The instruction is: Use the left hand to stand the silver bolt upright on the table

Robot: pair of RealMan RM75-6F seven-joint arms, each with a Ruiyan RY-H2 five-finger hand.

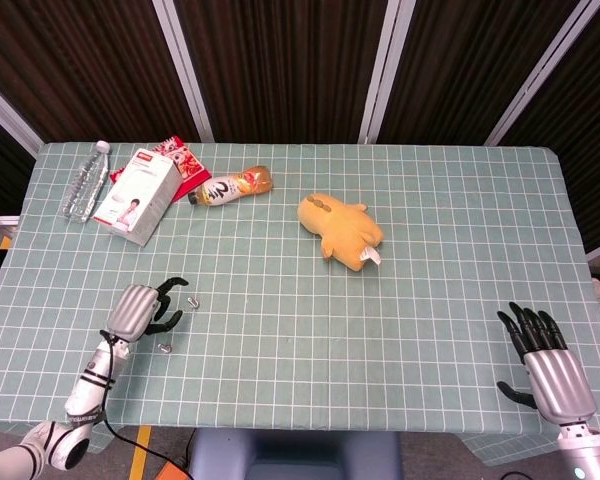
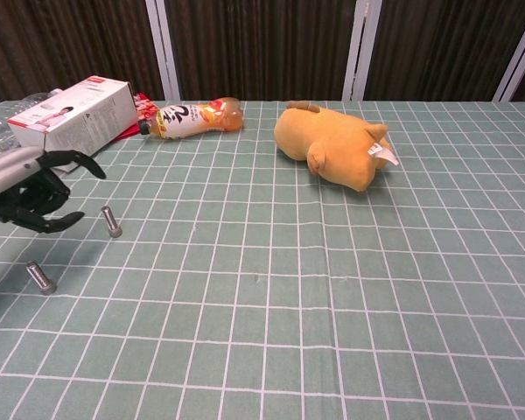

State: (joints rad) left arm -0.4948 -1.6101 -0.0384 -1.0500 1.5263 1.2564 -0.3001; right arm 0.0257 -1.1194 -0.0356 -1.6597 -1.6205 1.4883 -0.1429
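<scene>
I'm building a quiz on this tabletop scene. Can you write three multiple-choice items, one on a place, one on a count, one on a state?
1. Where is the stuffed toy?
A. near the table's middle
B. on the white box
C. under the right hand

2. How many bolts are on the table?
A. one
B. two
C. four

3. What is the left hand doing?
A. gripping a bolt
B. open, holding nothing
C. pressing the juice bottle

Answers:
1 A: it lies alone on the cloth, mid-table.
2 B: one bolt stands beside the left hand, another bolt is nearer the table's front edge.
3 B: its fingers are spread, clear of the bolt.
</scene>
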